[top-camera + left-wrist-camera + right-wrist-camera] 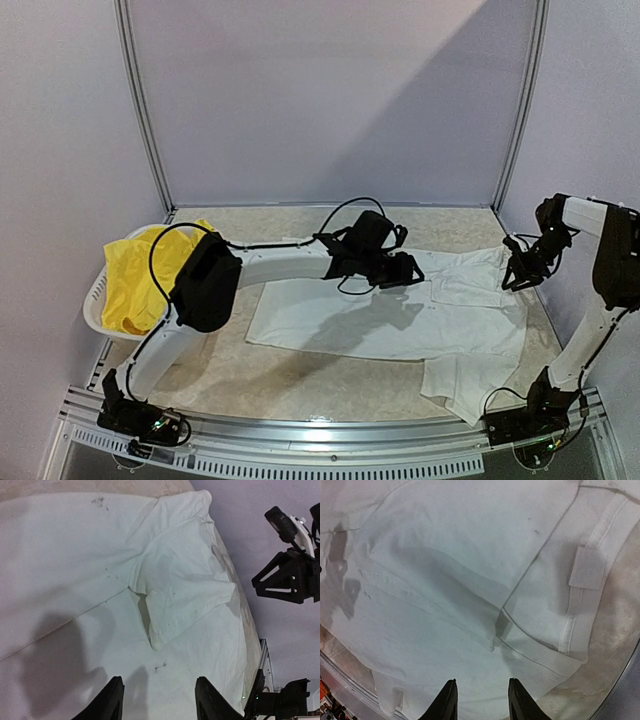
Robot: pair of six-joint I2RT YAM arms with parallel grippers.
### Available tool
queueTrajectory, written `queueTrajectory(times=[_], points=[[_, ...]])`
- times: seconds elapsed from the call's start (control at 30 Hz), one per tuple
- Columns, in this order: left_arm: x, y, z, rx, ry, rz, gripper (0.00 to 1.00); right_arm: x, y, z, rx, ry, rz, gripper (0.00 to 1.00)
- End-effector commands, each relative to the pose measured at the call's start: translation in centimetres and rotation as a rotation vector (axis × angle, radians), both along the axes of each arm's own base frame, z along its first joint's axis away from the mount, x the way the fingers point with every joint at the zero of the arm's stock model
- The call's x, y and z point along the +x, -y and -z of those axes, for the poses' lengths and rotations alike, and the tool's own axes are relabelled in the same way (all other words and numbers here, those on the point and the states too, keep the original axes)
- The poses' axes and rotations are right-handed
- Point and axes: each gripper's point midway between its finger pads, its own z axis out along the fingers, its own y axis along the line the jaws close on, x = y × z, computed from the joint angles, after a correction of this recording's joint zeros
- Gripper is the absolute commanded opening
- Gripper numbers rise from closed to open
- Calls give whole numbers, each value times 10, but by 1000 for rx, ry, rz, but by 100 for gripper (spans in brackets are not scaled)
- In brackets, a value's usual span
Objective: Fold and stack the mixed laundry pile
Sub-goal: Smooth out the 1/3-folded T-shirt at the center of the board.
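- On the tabletop [300, 375], centre to right, the white T-shirt [400, 320] lies spread flat. Its far sleeve [185, 595] is turned in over the body, and its near sleeve [465, 385] lies out toward the front rail [330, 440].
- Left pincer [159, 702]: fingers well apart, nothing between them, poised over the shirt body.
- Right pincer [481, 702]: narrower gap, likewise empty, above the collar end near the neck label [587, 567].
- Risk: the turned-in sleeve sits loosely with a lifted edge. A finger dragging across it would likely pull the fold open.
- Risk: a grab taken too deep could pinch both layers and bunch the cloth. Taken too shallow, the edge may slip out mid-fold.
- Risk: the near sleeve lies close to the front rail, and a careless sweep could push it over.
- Surroundings: yellow shorts [135, 275] wait in the white basket [97, 300] at far left, well apart from the shirt.
- Obstruction: the left arm stretches across the shirt, and both pincers work near each other at the right end, so contact between them is possible.
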Motion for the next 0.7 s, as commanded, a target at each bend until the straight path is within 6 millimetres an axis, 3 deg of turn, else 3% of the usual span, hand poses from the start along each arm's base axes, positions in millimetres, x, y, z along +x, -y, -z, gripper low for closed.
queueTrajectory(times=[0.0,0.2,0.47,0.67], points=[[1,23,10,-66,-71,-15,50,-3,10,13,21,18,4,35],[-7,39,33,-87,-130,3,50,-6,5,31,81,3,-19,36],[-11,56,62,-109,-175,10,50,5,2,51,123,-11,-19,36],[-12,60,71,-126,-191,10,46,7,-2,55,158,-22,-21,35]])
